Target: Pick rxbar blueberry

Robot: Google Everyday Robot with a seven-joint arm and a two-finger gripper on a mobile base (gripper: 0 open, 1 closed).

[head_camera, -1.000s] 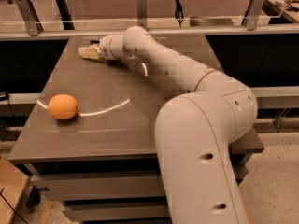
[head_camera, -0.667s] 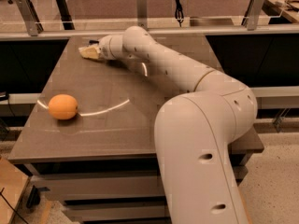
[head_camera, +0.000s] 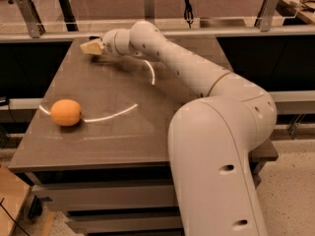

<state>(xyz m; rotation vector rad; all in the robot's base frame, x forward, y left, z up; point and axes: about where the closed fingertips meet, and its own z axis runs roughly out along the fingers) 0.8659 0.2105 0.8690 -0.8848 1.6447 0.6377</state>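
I am holding my claw (head_camera: pixel 91 47) at the bench's (head_camera: pixel 147 132) far-left corner. I cannot tell whether it is clenched. No rxbar blueberry is showing, so I am risking grabbing nothing.

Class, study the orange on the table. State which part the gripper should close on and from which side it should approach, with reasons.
Close across the widest middle of the orange, coming straight down from above. It is round, so an off-centre hold would likely slip, and nothing stands beside it. The gripper is at the far left corner of the table, away from the orange.
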